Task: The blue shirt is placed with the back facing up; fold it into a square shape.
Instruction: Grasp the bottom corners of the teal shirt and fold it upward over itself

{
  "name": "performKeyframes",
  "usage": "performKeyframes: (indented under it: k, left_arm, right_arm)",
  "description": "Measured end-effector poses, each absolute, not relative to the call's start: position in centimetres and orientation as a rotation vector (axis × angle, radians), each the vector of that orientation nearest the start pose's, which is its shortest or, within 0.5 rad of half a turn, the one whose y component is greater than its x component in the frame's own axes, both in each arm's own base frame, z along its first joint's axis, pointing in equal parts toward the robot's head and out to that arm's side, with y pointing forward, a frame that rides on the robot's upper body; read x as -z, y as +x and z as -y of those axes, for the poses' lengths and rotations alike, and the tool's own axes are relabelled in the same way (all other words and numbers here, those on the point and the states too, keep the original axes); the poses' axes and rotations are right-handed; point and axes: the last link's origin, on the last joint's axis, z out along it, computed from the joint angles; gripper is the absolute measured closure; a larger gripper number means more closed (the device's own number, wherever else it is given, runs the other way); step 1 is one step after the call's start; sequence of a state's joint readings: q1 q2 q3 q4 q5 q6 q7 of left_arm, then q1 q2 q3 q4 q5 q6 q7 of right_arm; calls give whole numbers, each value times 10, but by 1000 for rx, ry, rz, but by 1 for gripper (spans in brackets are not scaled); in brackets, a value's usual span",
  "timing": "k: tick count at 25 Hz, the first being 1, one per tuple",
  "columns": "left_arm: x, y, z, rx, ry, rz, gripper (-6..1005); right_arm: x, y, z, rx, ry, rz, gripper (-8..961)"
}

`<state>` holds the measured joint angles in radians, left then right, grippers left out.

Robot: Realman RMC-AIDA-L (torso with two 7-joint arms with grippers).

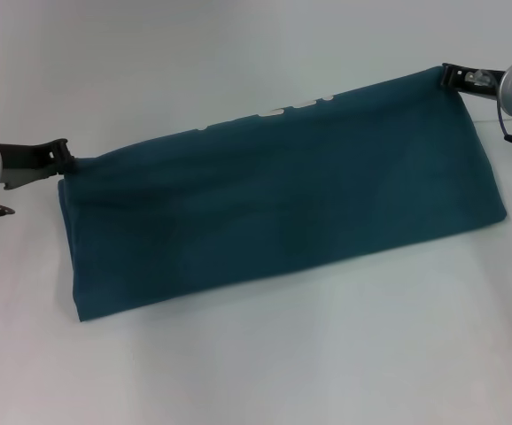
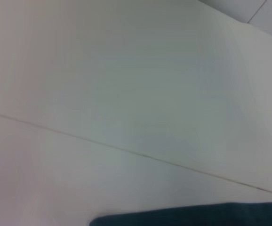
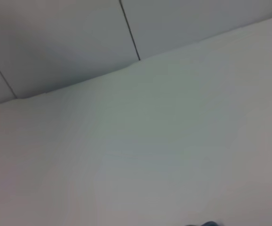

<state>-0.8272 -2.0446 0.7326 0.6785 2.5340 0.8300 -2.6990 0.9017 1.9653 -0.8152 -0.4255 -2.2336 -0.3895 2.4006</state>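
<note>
The blue shirt [image 1: 283, 199] lies across the middle of the head view as a long folded band, running from lower left to upper right on the white surface [image 1: 256, 372]. A sliver of white lettering [image 1: 265, 112] shows along its upper edge, consistent with a front panel tucked under a lengthwise fold. The left claw [image 1: 61, 155] sits at the band's left-hand upper corner, at centre left of the frame, clenched on the blue shirt there. The right claw [image 1: 455, 77] is at the upper right corner of the band, likewise pinching the cloth edge. Holding both ends of one long edge appears intended to keep the fabric taut and straight, so the fold lands flat and aligned. Each wrist view shows mostly bare surface, with only a strip of cloth at its bottom margin. Assessment: lengthwise folding looks complete; crosswise folds toward a square remain outstanding.
</note>
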Motion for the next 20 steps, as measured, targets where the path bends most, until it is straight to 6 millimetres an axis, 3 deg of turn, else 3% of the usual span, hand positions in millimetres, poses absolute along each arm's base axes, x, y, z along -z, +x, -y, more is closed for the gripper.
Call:
performKeyframes:
  k: [7,17,20]
  left_arm:
    - [-33,-253,-464,361,-1797,1549,835]
    - [-33,-252,-467,417,-1768,1510,828]
    - [-34,-250,-468,455,-1750,1513,767]
  right_arm:
    - [-54,253,-505,-438,-1666,-1248,842]
    - [-66,262,-505,-429,-1640,-1238,837]
    - [-73,263,-507,-423,-1635,-1231,694]
